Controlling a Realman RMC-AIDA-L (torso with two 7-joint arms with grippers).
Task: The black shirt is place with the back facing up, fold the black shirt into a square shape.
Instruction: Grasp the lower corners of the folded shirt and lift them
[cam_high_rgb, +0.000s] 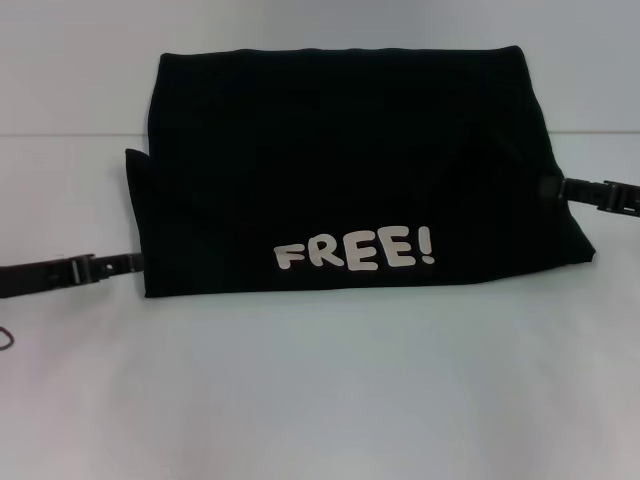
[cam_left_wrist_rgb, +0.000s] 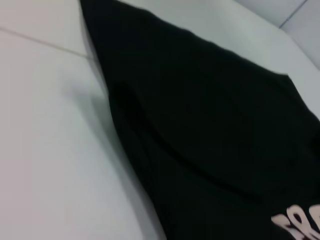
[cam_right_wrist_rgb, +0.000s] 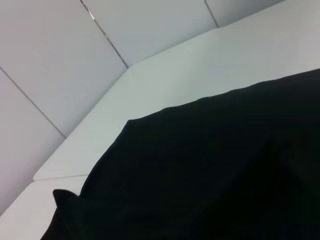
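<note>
Shirt (cam_high_rgb: 350, 170) on table (cam_high_rgb: 320, 400); hands (cam_high_rgb: 135, 264) (cam_high_rgb: 548, 188) at both sides

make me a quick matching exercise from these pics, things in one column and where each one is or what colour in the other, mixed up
Things
1. black shirt
2. FREE! lettering
3. left gripper
4. right gripper

Places or colours
A. at the shirt's right edge, about halfway up
B. white, near the shirt's front edge
C. at the shirt's left edge, near the front corner
D. folded, spread on the white table

Pairs: 1-D, 2-B, 3-C, 4-A
</note>
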